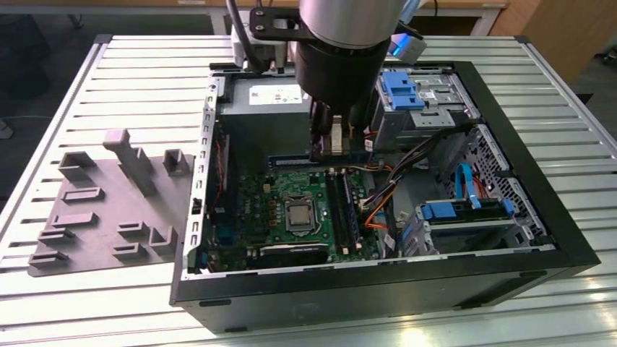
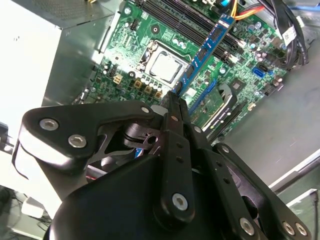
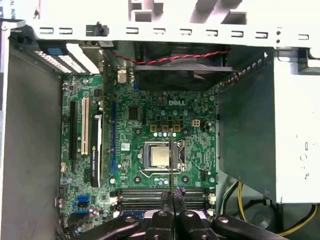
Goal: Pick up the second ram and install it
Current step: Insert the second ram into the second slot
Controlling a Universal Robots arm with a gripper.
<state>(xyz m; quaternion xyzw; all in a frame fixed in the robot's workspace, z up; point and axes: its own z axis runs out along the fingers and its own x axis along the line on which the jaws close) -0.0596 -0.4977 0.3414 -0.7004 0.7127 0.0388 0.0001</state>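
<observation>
Green motherboard (image 1: 260, 202) fills the floor of the open black case (image 1: 386, 289), which lies on its side on the slatted metal table (image 1: 144, 79). On the board sit the square processor socket (image 1: 299, 215) and, just beside it, the long black memory slots (image 1: 345, 213). Orange cables (image 1: 378, 210) bunch next to the slots, and blue drive cages (image 1: 400, 90) stand beyond them toward the exterior view's right. The grey power supply (image 1: 260, 116) closes off the far end, and a fan (image 3: 175, 70) with red and black leads lines another wall. A light grey tray (image 1: 97, 210) rests on the table outside the case, well apart from the work.

The case walls ring the board on all sides, so the only open way in is from above. The arm comes straight down through it. The hand (image 2: 176, 100) has its fingers together, clamped on the second ram (image 2: 204, 52), which is held above the board near the slots. Its length lies across their run, and it is not seated.
</observation>
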